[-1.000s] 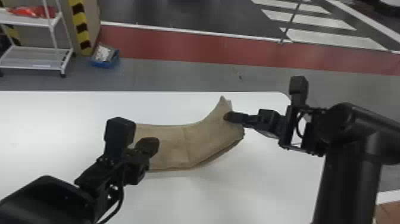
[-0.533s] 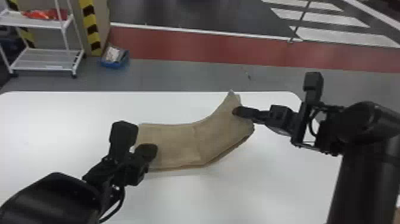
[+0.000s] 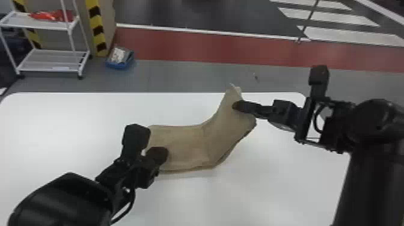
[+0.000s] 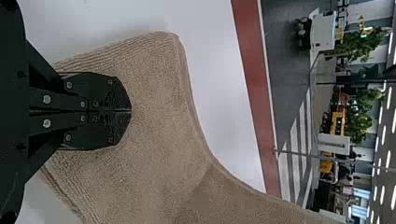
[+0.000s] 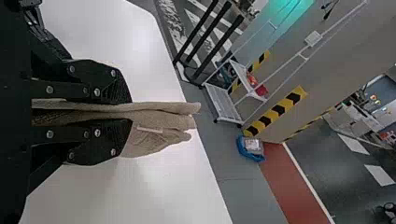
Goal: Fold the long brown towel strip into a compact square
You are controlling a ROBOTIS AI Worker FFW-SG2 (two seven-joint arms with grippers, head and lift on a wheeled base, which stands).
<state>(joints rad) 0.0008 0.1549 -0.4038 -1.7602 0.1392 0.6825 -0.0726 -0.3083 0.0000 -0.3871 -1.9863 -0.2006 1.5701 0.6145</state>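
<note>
The brown towel point(image 3: 183, 141) lies with its left part on the white table, while its right part bends up off the tabletop. My left gripper point(image 3: 163, 154) is over the towel's left end. In the left wrist view, the left gripper point(image 4: 130, 111) has its fingers together against the upper face of the towel point(image 4: 154, 140). My right gripper point(image 3: 236, 105) holds the raised right end. Seen from the right wrist, the layered towel point(image 5: 163, 119) passes between the fingers of the right gripper point(image 5: 131, 114), its edges sticking out beyond the tips.
The white table point(image 3: 75, 117) extends around the towel, its far edge just behind the raised end. Beyond it on the floor stand a white shelf rack point(image 3: 51, 57) and a blue bin point(image 3: 120, 63), both at the left.
My right gripper has risen with the towel's right end, so the bend has steepened. The left gripper stays at the left end. The head view has shifted slightly.
</note>
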